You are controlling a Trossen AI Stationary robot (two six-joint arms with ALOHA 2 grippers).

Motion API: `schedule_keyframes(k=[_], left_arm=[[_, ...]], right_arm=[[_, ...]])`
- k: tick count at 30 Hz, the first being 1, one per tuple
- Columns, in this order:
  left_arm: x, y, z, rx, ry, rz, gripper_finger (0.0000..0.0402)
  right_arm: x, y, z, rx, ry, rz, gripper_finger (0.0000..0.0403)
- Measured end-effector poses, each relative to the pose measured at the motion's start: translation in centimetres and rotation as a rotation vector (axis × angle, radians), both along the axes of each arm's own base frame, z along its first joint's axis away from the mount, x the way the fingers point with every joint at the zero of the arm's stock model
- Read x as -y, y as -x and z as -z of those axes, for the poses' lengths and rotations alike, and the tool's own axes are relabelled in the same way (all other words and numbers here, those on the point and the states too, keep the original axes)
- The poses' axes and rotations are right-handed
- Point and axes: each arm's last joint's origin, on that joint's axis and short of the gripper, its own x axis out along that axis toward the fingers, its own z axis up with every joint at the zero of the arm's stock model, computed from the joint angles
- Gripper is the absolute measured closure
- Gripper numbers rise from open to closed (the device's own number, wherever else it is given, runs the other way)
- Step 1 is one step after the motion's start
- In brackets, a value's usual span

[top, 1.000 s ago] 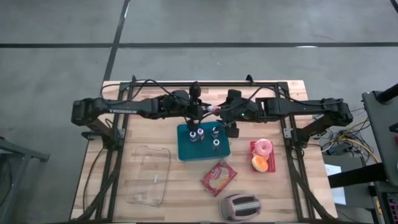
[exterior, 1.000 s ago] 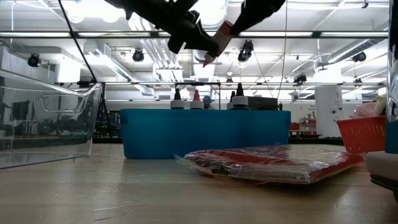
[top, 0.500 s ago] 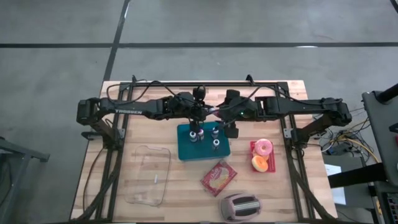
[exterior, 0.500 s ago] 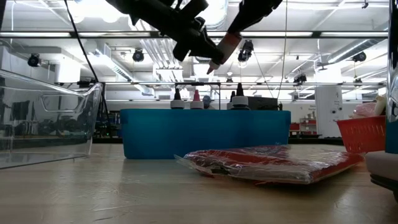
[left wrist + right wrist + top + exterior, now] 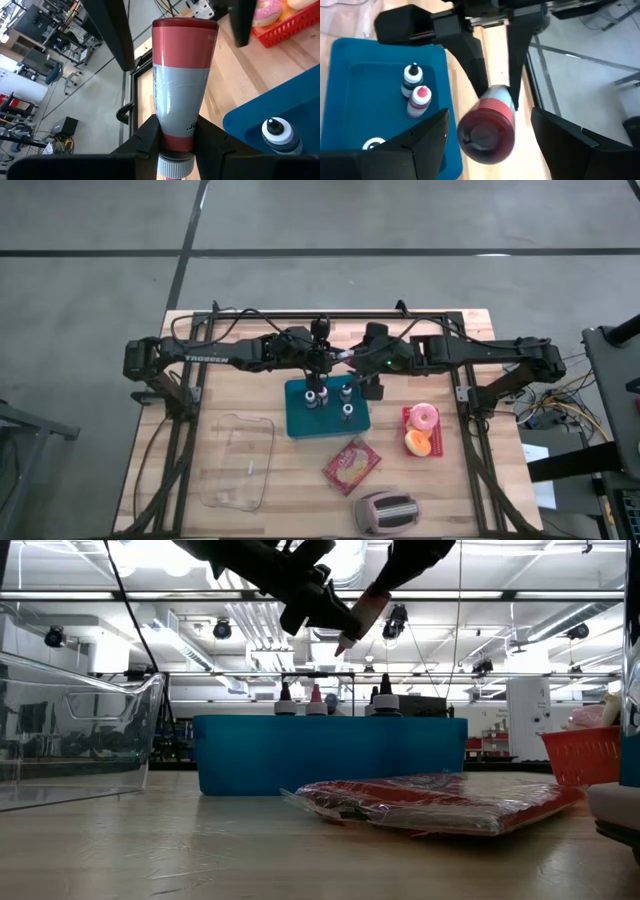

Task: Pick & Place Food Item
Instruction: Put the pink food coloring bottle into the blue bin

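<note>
- Bottle [image 5: 182,80], red-and-grey, held aloft over the back edge of the blue tray [image 5: 327,420], mid-table near the far edge; not resting on anything.
- Left gripper [image 5: 176,142] clamps it at the cap end; long axis runs from that grip toward the right arm, red base leading.
- Right gripper [image 5: 487,135] sits directly opposite, fingers spread wide on either side of the bottle base, not yet touching it as far as I can judge.
- Key relation: bottle base points straight into the right gripper's gap, so a handover looks like the step in hand; the right arm is the nearer free tool.
- Right wrist view shows the base centred between its fingers; high view shows only the two grippers nearly meeting.
- Low view shows the bottle tilted, well above the tray; other bottles [image 5: 413,80] stand in the tray.
- Red basket [image 5: 421,431] of donuts sits toward the right edge.
</note>
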Motion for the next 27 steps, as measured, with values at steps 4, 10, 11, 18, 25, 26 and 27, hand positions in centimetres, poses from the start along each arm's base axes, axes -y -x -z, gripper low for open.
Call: schedule_keyframes(k=[4,10,11,18,25,26,27], left_arm=[[0.0,-0.01,-0.02,0.003,0.0,0.001,0.0313],[0.01,-0.07,-0.11,0.008,0.002,0.006,0.0313],[0.01,-0.08,-0.17,0.01,0.001,0.006,0.0313],[0.0,-0.13,-0.29,0.022,0.005,0.004,0.0313],[0.01,-0.13,-0.29,0.023,0.011,0.003,0.0313],[0.01,-0.13,-0.29,0.023,0.011,0.003,0.0313],[0.01,-0.13,-0.29,0.023,0.01,0.004,0.0313]], right_arm=[[0.03,0.12,0.16,-0.018,0.003,0.007,0.0145],[0.02,0.12,0.23,-0.017,0.0,0.012,0.0171],[0.02,0.12,0.23,-0.017,-0.001,0.014,0.0175],[0.07,0.13,0.21,-0.01,0.001,0.037,0.0216],[-0.07,0.11,0.2,-0.006,0.001,0.037,0.0273],[-0.08,0.1,0.19,-0.005,0.001,0.038,0.0273],[-0.12,0.1,0.2,-0.005,0.002,0.038,0.0273]])
